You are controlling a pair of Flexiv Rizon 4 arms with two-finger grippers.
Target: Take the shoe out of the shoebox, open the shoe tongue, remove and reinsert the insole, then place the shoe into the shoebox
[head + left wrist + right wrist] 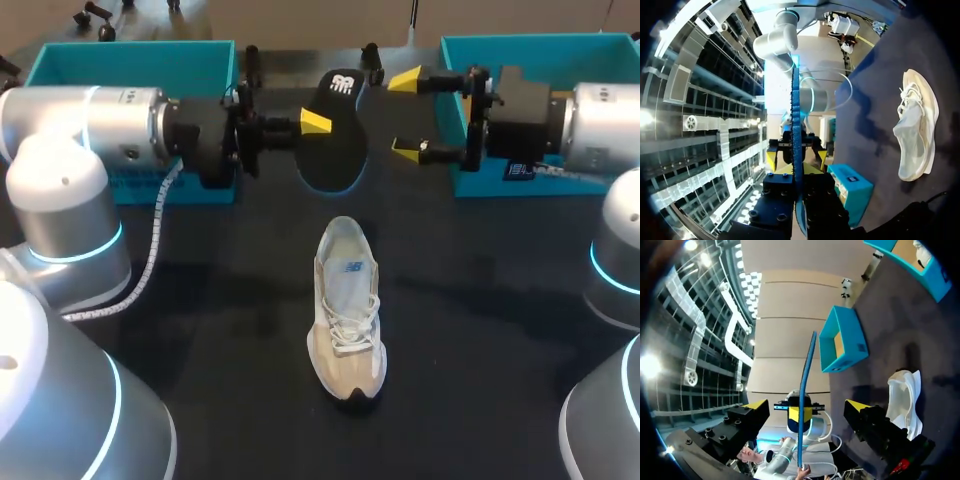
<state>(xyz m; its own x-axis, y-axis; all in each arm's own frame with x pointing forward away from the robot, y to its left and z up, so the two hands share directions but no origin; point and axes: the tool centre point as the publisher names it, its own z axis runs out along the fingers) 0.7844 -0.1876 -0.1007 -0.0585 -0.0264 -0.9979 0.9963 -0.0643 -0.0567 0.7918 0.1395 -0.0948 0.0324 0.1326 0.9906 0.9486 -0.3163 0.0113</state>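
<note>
Insole (335, 140) raised above surface (480, 330), clamped in narrow left hand (312, 122); right hand (405, 113) wide open just beside insole, holding nothing; shoe (348, 310) lies on surface, apart from both hands.

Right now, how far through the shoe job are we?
Done: the shoe lies on the table, insole out. In hand: the left gripper holds the insole aloft, right gripper open beside it. Left: reinsert the insole, then put the shoe in the shoebox.
</note>
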